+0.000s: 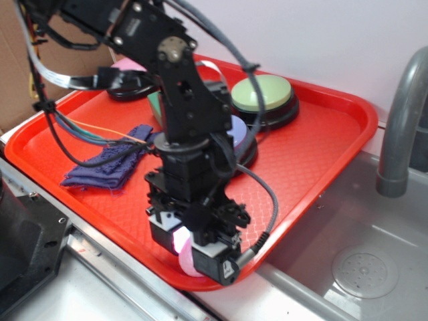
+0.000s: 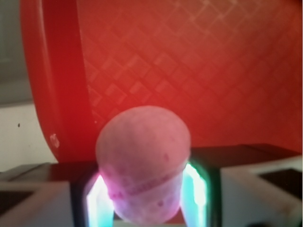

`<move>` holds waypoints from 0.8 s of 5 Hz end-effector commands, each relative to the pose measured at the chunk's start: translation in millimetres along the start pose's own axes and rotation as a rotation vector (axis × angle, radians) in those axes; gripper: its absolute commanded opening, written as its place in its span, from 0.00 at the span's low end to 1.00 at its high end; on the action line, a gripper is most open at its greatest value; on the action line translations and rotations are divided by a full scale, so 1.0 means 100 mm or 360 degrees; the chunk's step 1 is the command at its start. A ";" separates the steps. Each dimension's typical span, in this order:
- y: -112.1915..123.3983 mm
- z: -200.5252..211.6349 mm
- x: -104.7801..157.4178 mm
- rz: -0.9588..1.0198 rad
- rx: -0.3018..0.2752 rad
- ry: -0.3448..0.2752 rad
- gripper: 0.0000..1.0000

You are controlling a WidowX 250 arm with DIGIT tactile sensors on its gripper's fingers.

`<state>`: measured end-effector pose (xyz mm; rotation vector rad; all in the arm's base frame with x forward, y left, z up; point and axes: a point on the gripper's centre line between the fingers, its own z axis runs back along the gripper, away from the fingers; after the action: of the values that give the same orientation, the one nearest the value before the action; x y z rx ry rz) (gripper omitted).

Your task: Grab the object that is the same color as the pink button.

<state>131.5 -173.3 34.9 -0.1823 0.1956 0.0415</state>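
Observation:
The object, a small pale pink dimpled ball (image 2: 142,161) with a seam, sits squeezed between my gripper's two lit pads (image 2: 100,203). In the exterior view the ball (image 1: 185,252) shows under the black gripper (image 1: 192,253), low over the front rim of the red tray (image 1: 321,167). The gripper is shut on it. Whether the ball rests on the tray or hangs just above it, I cannot tell. The pink button (image 1: 130,65) stands at the tray's far left corner, mostly hidden behind the arm.
A green button (image 1: 262,93) stands at the tray's back and a blue-lavender button (image 1: 238,129) peeks out behind the arm. A purple cloth (image 1: 110,164) lies on the left. A steel sink with a drain (image 1: 364,271) and a grey faucet (image 1: 401,127) are on the right.

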 end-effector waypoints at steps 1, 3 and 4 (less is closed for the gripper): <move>0.18 0.62 0.04 -0.0073 0.0043 -0.0175 0.00; 0.72 1.11 0.00 -0.0108 0.0234 -0.0245 0.00; 1.15 1.41 -0.05 -0.0113 0.0343 -0.0288 0.00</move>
<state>144.6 -27.3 137.6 0.0379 0.0502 -0.0374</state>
